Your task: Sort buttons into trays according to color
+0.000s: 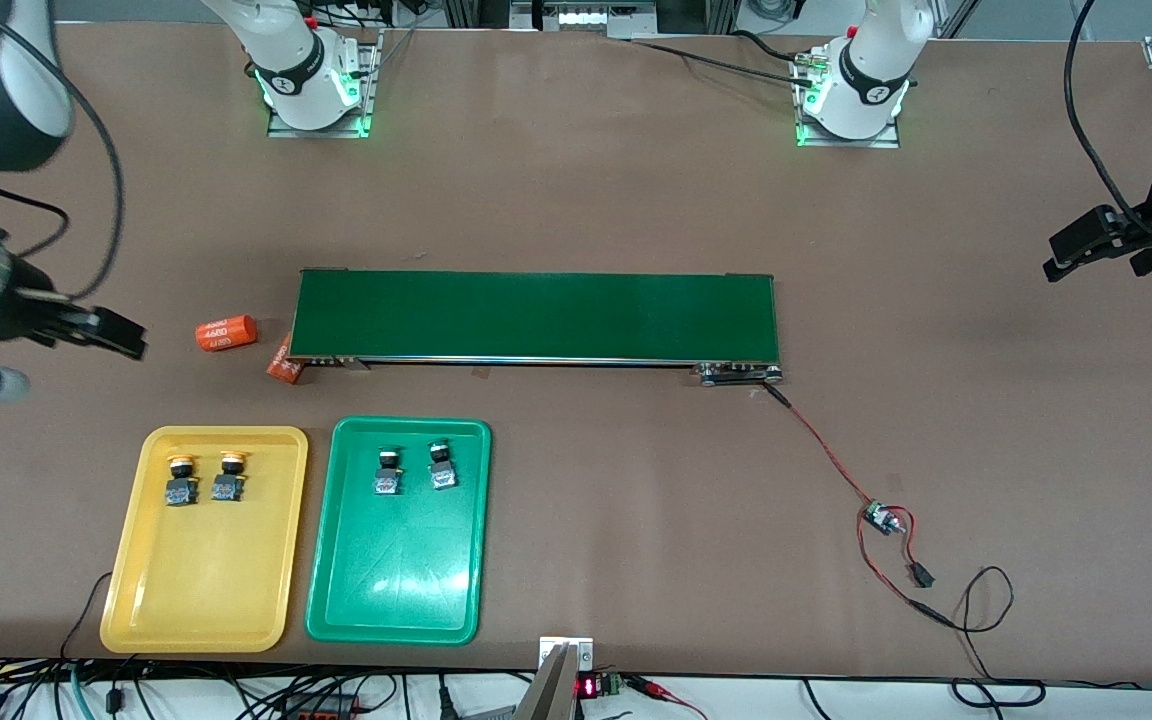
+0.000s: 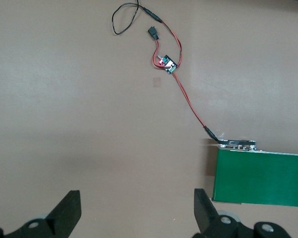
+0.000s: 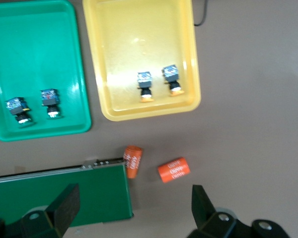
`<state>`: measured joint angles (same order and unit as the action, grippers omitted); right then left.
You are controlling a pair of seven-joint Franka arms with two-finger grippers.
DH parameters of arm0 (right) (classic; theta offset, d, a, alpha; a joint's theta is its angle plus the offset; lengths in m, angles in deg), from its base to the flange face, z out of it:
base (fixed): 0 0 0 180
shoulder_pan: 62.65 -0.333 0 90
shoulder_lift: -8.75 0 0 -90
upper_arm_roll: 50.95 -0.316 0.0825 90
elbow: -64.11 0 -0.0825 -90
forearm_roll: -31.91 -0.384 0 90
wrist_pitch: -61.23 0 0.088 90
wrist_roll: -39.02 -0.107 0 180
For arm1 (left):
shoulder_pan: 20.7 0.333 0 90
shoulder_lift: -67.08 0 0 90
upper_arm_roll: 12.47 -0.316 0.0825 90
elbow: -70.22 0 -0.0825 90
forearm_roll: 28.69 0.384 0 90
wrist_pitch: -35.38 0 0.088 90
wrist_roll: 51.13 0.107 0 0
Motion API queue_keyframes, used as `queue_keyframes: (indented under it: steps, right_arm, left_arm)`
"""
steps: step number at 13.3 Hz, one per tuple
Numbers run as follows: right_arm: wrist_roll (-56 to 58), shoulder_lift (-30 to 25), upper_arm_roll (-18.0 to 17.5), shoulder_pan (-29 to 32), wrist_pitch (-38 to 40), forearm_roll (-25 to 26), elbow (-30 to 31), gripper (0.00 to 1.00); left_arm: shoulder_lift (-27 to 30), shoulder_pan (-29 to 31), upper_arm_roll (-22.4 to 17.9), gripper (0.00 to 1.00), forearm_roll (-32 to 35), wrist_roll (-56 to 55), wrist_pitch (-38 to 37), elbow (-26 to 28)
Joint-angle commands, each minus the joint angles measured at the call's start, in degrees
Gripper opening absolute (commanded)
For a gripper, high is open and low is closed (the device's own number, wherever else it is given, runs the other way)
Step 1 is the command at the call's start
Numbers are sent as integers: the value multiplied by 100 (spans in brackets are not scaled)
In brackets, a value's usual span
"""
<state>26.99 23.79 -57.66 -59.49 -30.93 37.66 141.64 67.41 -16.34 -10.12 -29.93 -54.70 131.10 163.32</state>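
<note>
two wide-open tools, left tool (image 1: 1086,250) and right tool (image 1: 111,335), hover over brown table (image 1: 576,180), perhaps matte.

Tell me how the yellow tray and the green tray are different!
The yellow tray is yellow and holds two yellow-capped buttons; the green tray is green and holds two green-capped buttons. The yellow tray lies closer to the right arm's end of the table, the green tray beside it toward the middle. Both are shallow, rounded rectangles, alike in size, with the buttons at the end nearest the conveyor belt.
</note>
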Motion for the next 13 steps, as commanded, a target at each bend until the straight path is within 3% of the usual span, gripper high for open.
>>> queue_keyframes:
  steps: [1,3,6,13]
  right_arm:
    - [279,-693,370,-52,40,-546,691,100]
    - [622,-1001,565,-131,49,-707,1069,100]
    - [589,-1222,539,-219,-73,-725,1518,100]
    - [536,-1152,513,-307,-4,-944,1511,100]
  left_arm:
    - [107,4,11,100,62,84,-18,59]
    - [107,4,11,100,62,84,-18,59]
    - [125,3,29,100,62,84,-27,41]
    - [169,-14,47,100,62,92,-176,15]
